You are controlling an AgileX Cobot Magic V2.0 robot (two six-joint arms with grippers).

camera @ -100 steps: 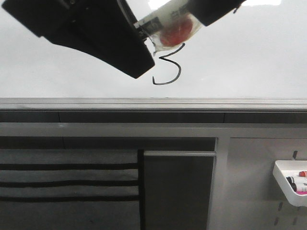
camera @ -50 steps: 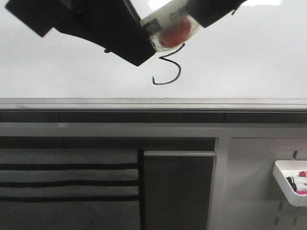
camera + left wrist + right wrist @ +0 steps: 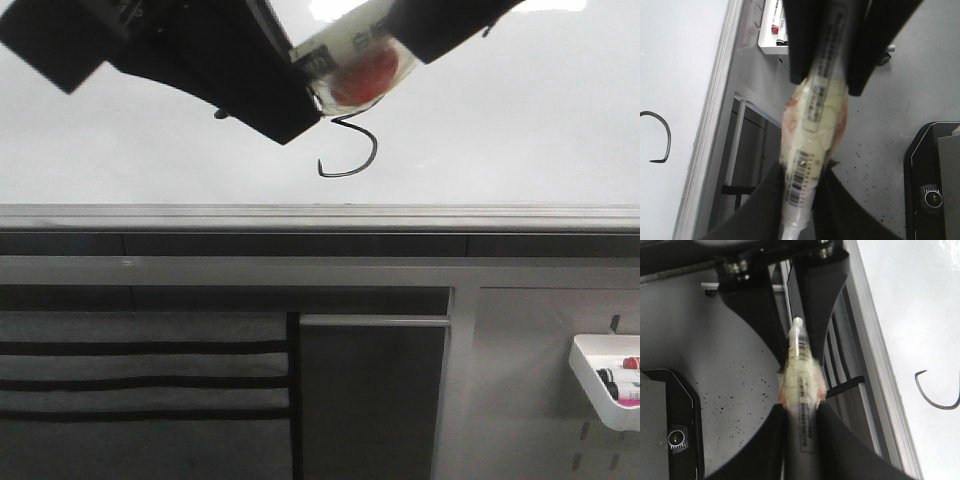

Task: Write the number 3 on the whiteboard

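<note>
left gripper (image 3: 305, 85) clamped on marker (image 3: 350, 55) | right gripper (image 3: 400, 30) pinching its other end | both angled over the 3 (image 3: 352, 150), just below fingertips | whiteboard (image 3: 520, 120)

A thin black number 3 (image 3: 352, 150) sits small near the lower edge of the glossy white whiteboard (image 3: 520, 120); only its hooked lower curve shows, its top covered.

Your left gripper (image 3: 305, 95): fingers clamped, reaching in from upper left | your right gripper (image 3: 400, 45): fingers clamped, facing it.
</note>
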